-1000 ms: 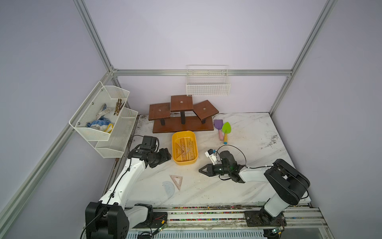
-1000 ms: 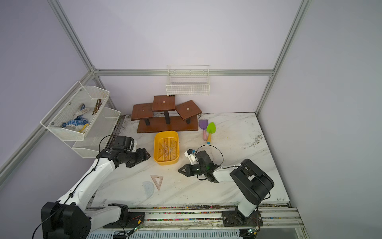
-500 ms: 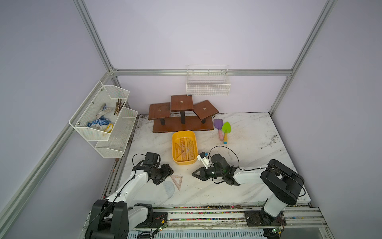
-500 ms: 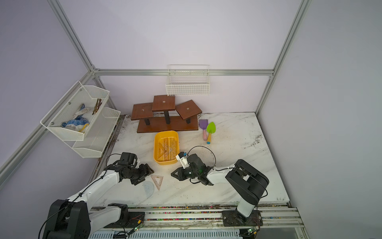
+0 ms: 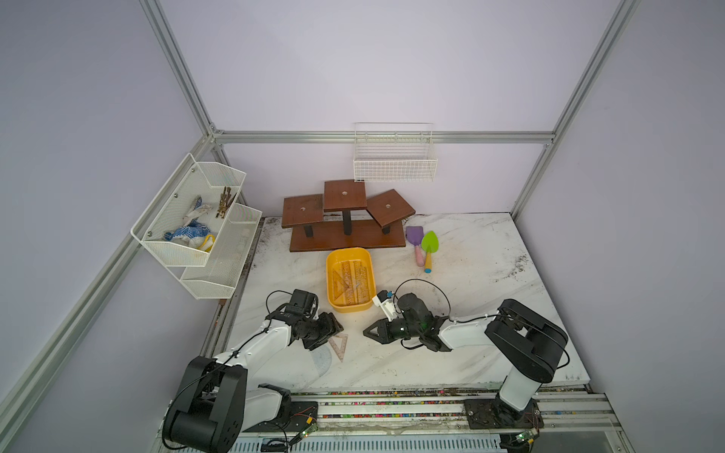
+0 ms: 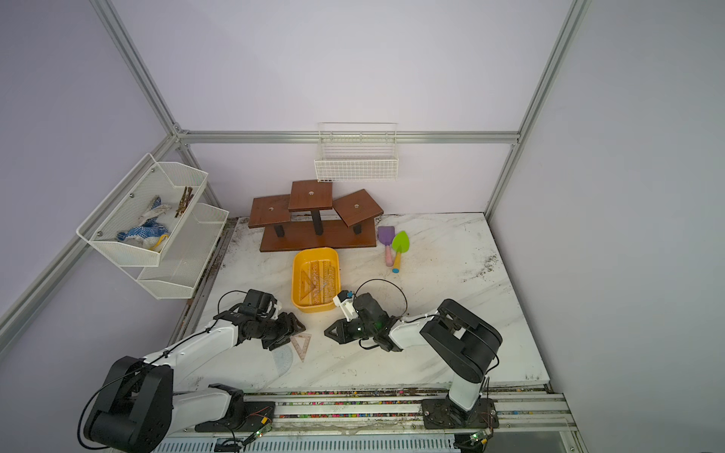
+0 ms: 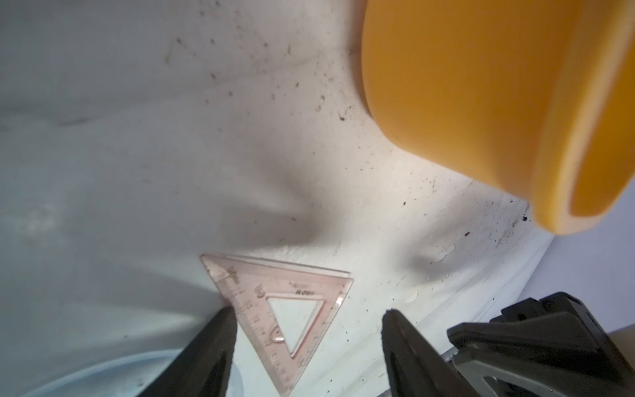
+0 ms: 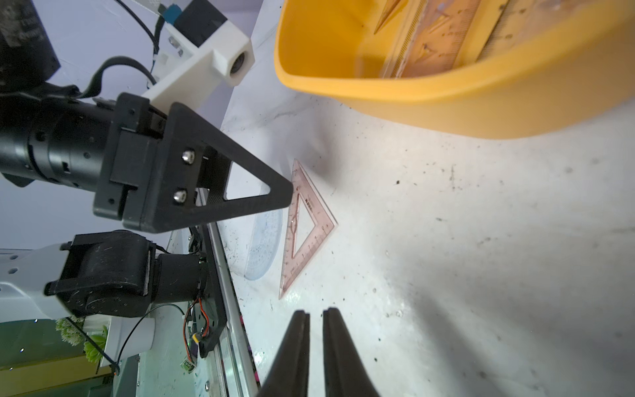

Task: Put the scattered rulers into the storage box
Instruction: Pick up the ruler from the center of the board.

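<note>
Pinkish clear plastic, thin and lying flat: the set square (image 7: 292,280) will weigh next to nothing, we judge. It looks stiff enough to keep its shape, but slick and flush with the marble table (image 5: 470,313), so a pinch from above has little to bite on. We would take it across one band beside the triangular cut-out, or tip an edge up first. The bluish protractor (image 8: 263,244) just beside it looks equally thin and slippery, and either could crack under hard pressing.

The left gripper (image 7: 307,311) is spread wide and grasps nothing. At the bottom of the left wrist view one fingertip (image 7: 225,314) sits at the set square's edge, while its partner stands apart over bare table. The right gripper (image 8: 315,311), bottom centre of the right wrist view, is pinched almost together, a thin slit between its fingers, and empty.

In both top views the two loose pieces lie lower centre, below the storage box (image 5: 328,274), which already holds several rulers (image 5: 349,280). There the left arm (image 5: 266,341) hides part of the protractor, which the right wrist view shows only in part too. That view also shows the rulers inside the box, upper right. The left wrist view gives only the box's outer wall, but it alone shows how the jaws straddle the set square.
</note>
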Motion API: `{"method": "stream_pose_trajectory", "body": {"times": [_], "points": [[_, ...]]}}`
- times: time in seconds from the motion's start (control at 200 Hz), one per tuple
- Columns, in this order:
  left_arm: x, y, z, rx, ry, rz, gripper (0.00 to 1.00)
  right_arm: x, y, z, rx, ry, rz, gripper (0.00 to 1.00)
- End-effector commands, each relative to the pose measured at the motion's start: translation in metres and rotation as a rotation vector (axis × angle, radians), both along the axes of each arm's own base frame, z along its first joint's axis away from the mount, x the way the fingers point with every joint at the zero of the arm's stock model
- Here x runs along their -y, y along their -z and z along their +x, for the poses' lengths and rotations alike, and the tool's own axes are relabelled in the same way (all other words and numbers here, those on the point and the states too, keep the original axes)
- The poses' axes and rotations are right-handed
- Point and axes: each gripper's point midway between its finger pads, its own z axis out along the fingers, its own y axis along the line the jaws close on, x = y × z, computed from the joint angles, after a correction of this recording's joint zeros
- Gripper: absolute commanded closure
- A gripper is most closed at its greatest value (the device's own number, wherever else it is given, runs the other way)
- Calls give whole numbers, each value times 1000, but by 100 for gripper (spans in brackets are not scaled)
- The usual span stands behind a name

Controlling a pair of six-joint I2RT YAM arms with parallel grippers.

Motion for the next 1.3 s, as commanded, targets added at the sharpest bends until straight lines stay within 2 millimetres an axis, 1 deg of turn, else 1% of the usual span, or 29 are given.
{"method": "stream_pose_trajectory", "body": {"times": [0.0, 0.14, 0.39, 0.455, 0.54, 0.65, 0.745, 0.82, 0.87, 1.0, 1.1, 1.13, 1.14, 1.16, 1.295], "points": [[14, -1, -4, -4, 26, -35, 29, -4, -7, 3, 26, 10, 22, 84], [29, 2, -6, -17, 64, -50, 29, -2, -7, 2, 24, 14, 25, 84], [61, -2, -11, -12, 141, -88, 29, -4, -5, 0, 4, 6, 41, 85], [64, -4, -12, -11, 149, -97, 29, -3, -4, -2, -4, 5, 46, 85], [61, -7, -17, -9, 152, -93, 29, 1, -3, -4, -9, 11, 42, 86], [60, -18, -24, -7, 181, -98, 28, 7, -3, -3, 4, 29, 26, 86], [68, -24, -34, -25, 236, -121, 27, 8, -4, -3, 5, 30, 25, 86], [75, -25, -41, -49, 281, -132, 27, 9, -4, -3, 3, 32, 28, 86], [80, -23, -46, -68, 309, -136, 27, 10, -6, -3, 7, 36, 31, 86], [93, -18, -50, -93, 369, -139, 26, 19, -6, -2, 6, 61, 31, 86], [102, -14, -49, -105, 392, -150, 26, 26, -6, -1, 4, 73, 30, 86], [104, -16, -48, -98, 397, -156, 27, 27, -7, -1, 5, 74, 32, 86], [104, -9, -49, -120, 397, -148, 27, 28, -7, -1, 4, 75, 31, 86], [104, -7, -49, -126, 399, -146, 27, 29, -7, -1, 4, 77, 32, 86], [110, -4, -42, -118, 400, -152, 27, 37, -8, 0, 2, 91, 36, 86]]}}
